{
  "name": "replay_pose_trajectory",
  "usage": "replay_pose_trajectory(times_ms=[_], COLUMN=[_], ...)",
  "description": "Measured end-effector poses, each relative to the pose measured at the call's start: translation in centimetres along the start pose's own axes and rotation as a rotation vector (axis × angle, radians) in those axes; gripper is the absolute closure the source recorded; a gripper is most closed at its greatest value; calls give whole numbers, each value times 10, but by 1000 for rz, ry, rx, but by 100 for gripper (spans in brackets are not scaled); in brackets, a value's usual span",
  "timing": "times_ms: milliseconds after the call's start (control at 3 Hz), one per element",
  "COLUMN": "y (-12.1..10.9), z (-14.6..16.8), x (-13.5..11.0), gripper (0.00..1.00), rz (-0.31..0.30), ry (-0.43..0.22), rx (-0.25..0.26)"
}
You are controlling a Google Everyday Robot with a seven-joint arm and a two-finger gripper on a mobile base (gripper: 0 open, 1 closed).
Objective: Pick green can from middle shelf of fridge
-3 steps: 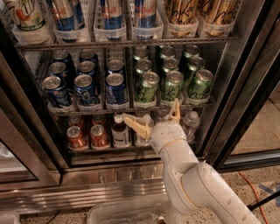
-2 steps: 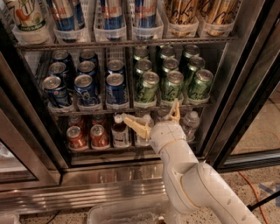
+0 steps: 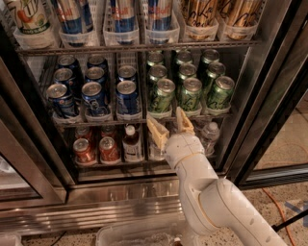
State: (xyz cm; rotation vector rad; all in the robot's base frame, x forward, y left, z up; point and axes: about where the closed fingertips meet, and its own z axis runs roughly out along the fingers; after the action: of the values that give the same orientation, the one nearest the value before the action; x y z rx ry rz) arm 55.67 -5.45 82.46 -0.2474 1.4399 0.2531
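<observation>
Looking into the open fridge [image 3: 263,86], we can see the hand [image 3: 166,120] sitting right at the front edge of the middle shelf [image 3: 108,120], just under the row of green cans. Its two tan fingers [image 3: 155,132] point up and are spread wide apart with nothing between them, so it's released and not gripping anything. The green can [image 3: 162,94] closest to it is the front-left one of the green bunch, standing upright in its lane just above the gap between the fingers; we can't tell if a fingertip touches the shelf edge or the can. Two more green ones stand to its right in the front row, with others lined up behind. The blue cans [image 3: 94,96] fill the left half of the same shelf. The white arm [image 3: 216,206] comes up from the bottom right and covers part of the lower shelf, where we can make out red cans [image 3: 85,150], a dark bottle [image 3: 131,141] and a water bottle [image 3: 209,135]. Tall cans [image 3: 122,14] line the rack above.
</observation>
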Motion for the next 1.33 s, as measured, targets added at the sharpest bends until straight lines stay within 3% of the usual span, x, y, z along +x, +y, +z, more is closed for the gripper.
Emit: replay_pose_trajectory(times_ms=[667, 1333], y=[0, -3], z=[0, 0], x=[0, -10], gripper=[21, 19], rz=[0, -2], ry=[0, 12], rx=[0, -18])
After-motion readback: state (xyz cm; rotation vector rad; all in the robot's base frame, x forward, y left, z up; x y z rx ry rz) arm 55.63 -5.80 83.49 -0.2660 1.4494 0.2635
